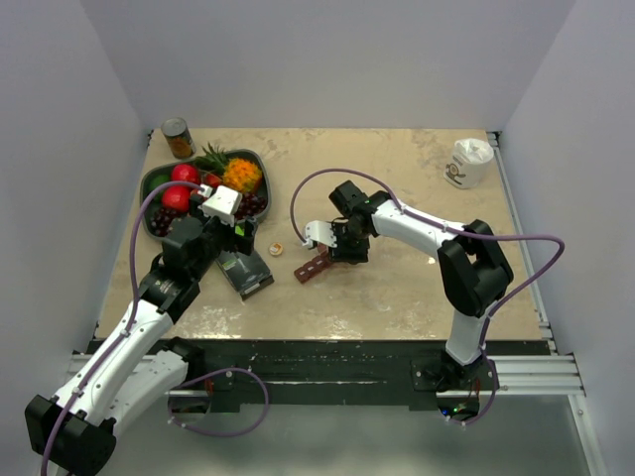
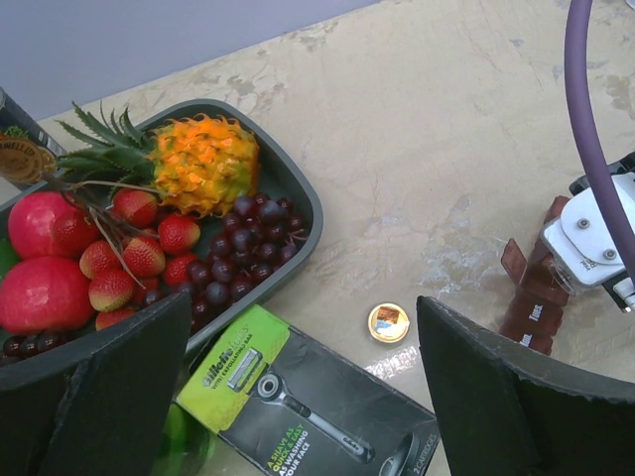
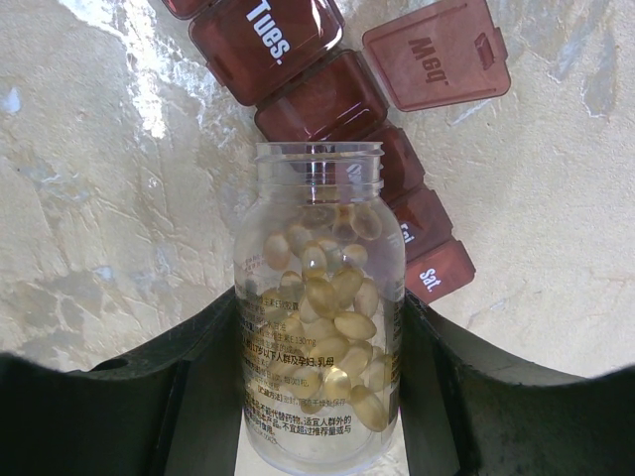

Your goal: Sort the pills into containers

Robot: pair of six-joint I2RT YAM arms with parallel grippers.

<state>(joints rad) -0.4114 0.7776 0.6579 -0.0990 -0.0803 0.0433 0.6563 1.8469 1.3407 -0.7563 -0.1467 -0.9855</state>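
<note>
Right wrist view gives me the clearest read: the right gripper (image 3: 317,342) is clamped on the clear bottle (image 3: 317,228), one finger on each side of its lower half. The pills (image 3: 332,317) sit as a loose yellowish mass inside. The bottle's mouth is uncapped and points toward the dark red container strip (image 3: 268,45), which runs diagonally across the table (image 3: 99,198).

My main worry is aim. Only the Wed lid (image 3: 437,55) stands open, and its open compartment (image 3: 322,99) lies just beyond the bottle's mouth. The mouth seems to hang over the next compartment along, which the bottle hides, so I cannot tell whether that one is open. If I tip from here, pills may land on a shut lid and scatter over the table. The wide neck is a second risk, since a steep tilt would let many pills out at once instead of a few. I also cannot tell whether the rim touches the strip. If it does, a push could slide the light strip out of line.

Relative to the hand, the strip is just ahead of and below the fingers, very near the bottle's rim.

My left gripper (image 2: 306,377) is spread wide and holds nothing. It hovers over a green and black razor pack (image 2: 298,407) beside the fruit bowl (image 2: 298,193). A small round cap (image 2: 388,322) lies on the table between it and the strip.
</note>
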